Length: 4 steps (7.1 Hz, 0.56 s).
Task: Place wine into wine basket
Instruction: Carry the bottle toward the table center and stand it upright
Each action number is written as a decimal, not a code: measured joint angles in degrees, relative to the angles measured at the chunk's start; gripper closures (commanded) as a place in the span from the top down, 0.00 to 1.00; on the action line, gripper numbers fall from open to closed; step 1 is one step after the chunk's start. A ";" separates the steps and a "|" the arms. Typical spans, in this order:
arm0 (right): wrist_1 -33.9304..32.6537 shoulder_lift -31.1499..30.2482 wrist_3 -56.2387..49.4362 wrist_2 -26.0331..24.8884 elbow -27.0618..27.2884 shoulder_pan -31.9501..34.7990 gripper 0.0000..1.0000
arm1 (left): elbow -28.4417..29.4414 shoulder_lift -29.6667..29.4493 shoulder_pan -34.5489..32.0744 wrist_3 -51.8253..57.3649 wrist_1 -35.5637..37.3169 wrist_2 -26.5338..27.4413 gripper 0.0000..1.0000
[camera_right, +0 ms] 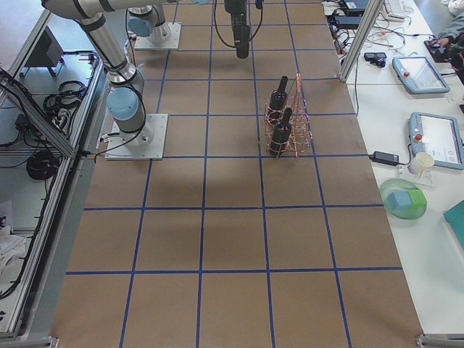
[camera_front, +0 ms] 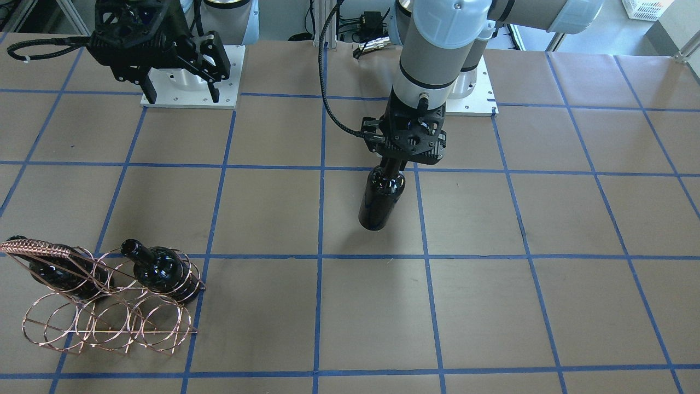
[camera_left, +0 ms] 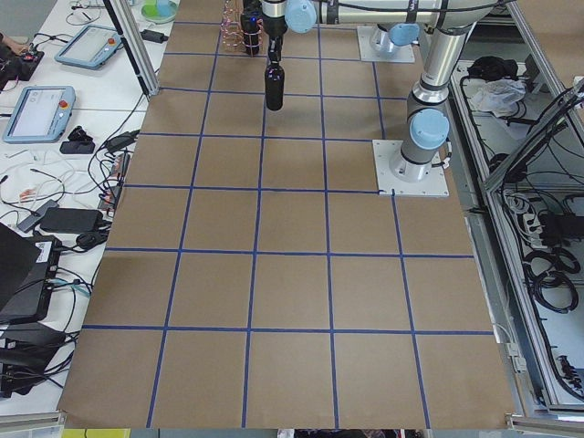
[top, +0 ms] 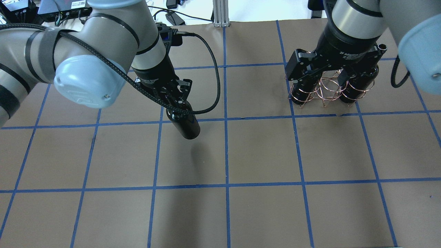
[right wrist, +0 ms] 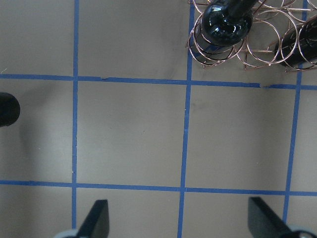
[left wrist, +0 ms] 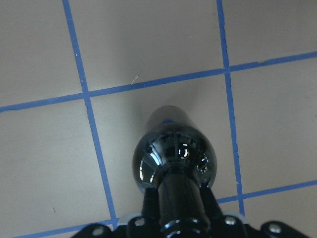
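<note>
My left gripper [top: 176, 105] is shut on the neck of a dark wine bottle [top: 186, 125] and holds it upright, apparently a little above the paper-covered table; it also shows in the front view [camera_front: 380, 200] and the left wrist view [left wrist: 173, 158]. The copper wire wine basket [camera_front: 109, 320] stands near the table's far edge on my right side, with two dark bottles [camera_front: 158, 268] [camera_front: 60, 273] standing upright in its hoops. My right gripper [top: 330, 74] is open and empty, high above the table. Its fingers [right wrist: 99, 218] spread wide in the right wrist view, with the basket [right wrist: 247, 49] beyond.
The table is brown paper with a blue tape grid [camera_front: 320, 257]. The arms' white base plates [camera_front: 191, 87] sit at the robot's edge. In the side views, tablets and cables lie on the side benches [camera_left: 41, 105] beyond the table ends.
</note>
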 measured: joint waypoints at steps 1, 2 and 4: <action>0.00 0.02 0.00 0.00 0.01 -0.02 1.00 | -2.30 1.27 -0.39 -0.34 -0.10 -0.13 0.00; 0.00 0.03 0.05 0.03 0.04 -0.03 1.00 | -4.25 2.50 -0.53 -0.45 -0.15 -0.01 0.00; 0.00 0.04 0.10 0.05 0.10 -0.04 1.00 | -6.92 3.89 -0.78 -0.59 -0.14 0.14 0.00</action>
